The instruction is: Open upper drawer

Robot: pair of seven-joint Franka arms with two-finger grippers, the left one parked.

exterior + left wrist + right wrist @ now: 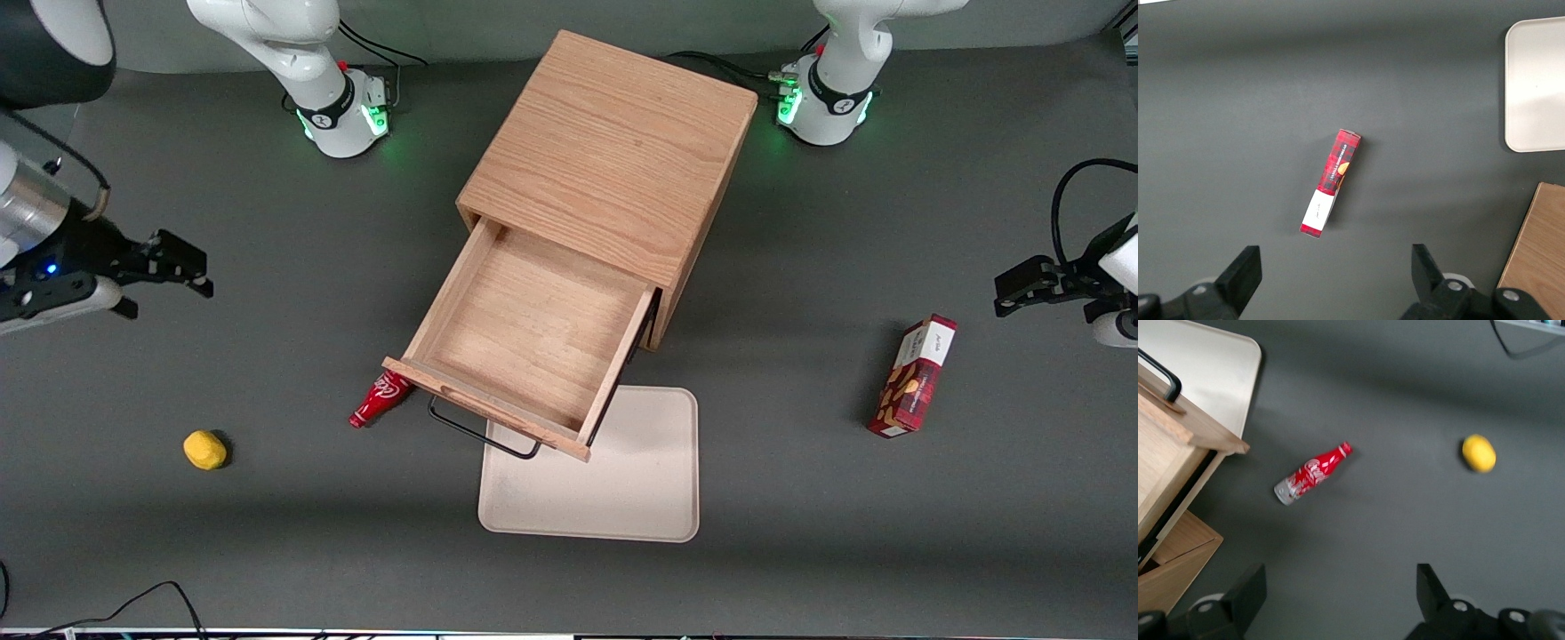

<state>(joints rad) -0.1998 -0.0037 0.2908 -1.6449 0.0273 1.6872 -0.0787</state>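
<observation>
The upper drawer [524,333] stands pulled far out of the oak cabinet [613,151], its wooden tray bare inside. Its thin black wire handle [484,434] hangs over the tray edge nearest the front camera. My gripper [167,293] is open and holds nothing. It hovers above the table well away from the cabinet, toward the working arm's end. In the right wrist view the gripper [1340,580] is spread wide over the table, with the drawer's corner [1165,447] and handle [1165,377] off to one side. The lower drawer is hidden under the open one.
A red bottle [380,398] [1313,473] lies on the table beside the drawer front. A yellow lump [204,450] [1479,453] sits nearer the front camera than my gripper. A beige tray [622,480] lies partly under the drawer front. A red box [914,376] stands toward the parked arm's end.
</observation>
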